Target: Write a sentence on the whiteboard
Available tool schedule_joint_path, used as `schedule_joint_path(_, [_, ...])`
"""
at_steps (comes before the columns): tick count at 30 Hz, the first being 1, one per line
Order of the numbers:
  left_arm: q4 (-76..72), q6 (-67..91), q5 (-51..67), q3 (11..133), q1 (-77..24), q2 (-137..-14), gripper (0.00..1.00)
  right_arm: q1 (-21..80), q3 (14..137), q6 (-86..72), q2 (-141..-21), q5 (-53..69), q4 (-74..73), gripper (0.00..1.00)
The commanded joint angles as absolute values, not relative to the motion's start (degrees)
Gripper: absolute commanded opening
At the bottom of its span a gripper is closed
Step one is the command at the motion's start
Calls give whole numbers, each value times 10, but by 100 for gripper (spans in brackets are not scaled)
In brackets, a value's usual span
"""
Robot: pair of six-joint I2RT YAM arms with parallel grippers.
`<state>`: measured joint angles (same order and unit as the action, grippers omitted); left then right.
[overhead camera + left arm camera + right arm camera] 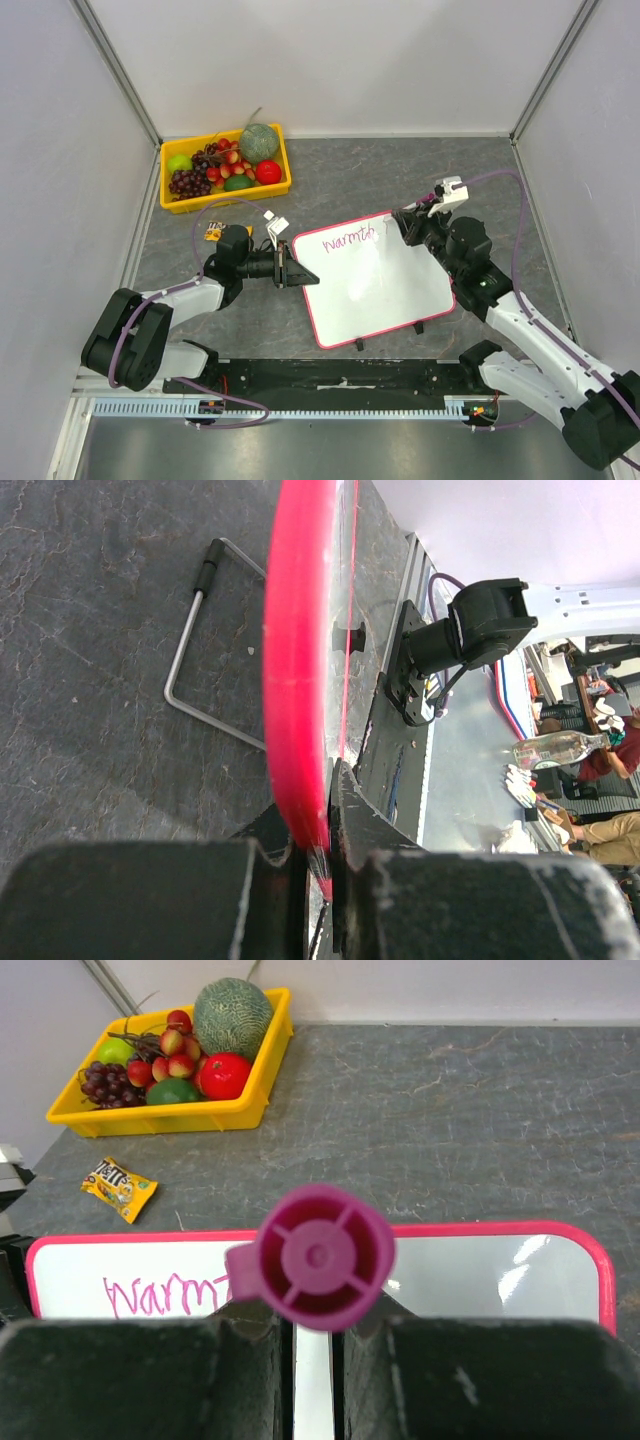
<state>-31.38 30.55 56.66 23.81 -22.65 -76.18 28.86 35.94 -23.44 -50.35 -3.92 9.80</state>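
Writing: sentence reads "warmth", along top edge of whiteboard.
Right gripper: clamped on marker, just right of last letter.
Left gripper: pinching whiteboard's left rim.

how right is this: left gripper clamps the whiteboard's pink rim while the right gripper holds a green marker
Wrong colour: the marker in the right gripper is magenta, as the right wrist view shows. The left gripper does clamp the whiteboard by its pink rim.
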Motion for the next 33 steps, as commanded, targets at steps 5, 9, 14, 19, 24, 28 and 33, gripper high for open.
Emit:
schedule_joint_path(5, [-291, 185, 532, 222, -237, -768, 2, 286, 366, -232, -515, -71, 129, 0])
schedule_joint_path(9, [-291, 185, 532, 222, -236, -767, 2, 287, 358, -236, -522, -74, 138, 0])
schedule_joint_path(14, [-291, 185, 532, 222, -236, -767, 2, 287, 354, -233, -534, -70, 134, 0])
schedule_joint_path(19, [-291, 184, 532, 223, -237, -769, 2, 287, 351, -230, -536, -70, 120, 0])
schedule_joint_path(24, [-290, 185, 532, 223, -236, -769, 2, 287, 347, -233, -523, -74, 113, 0])
schedule_joint_path(28, [-291, 185, 532, 222, -236, -767, 2, 286, 350, -237, -494, -75, 111, 0])
schedule_joint_path(33, [-291, 185, 532, 221, -236, -767, 2, 286, 348, -238, -472, -77, 109, 0])
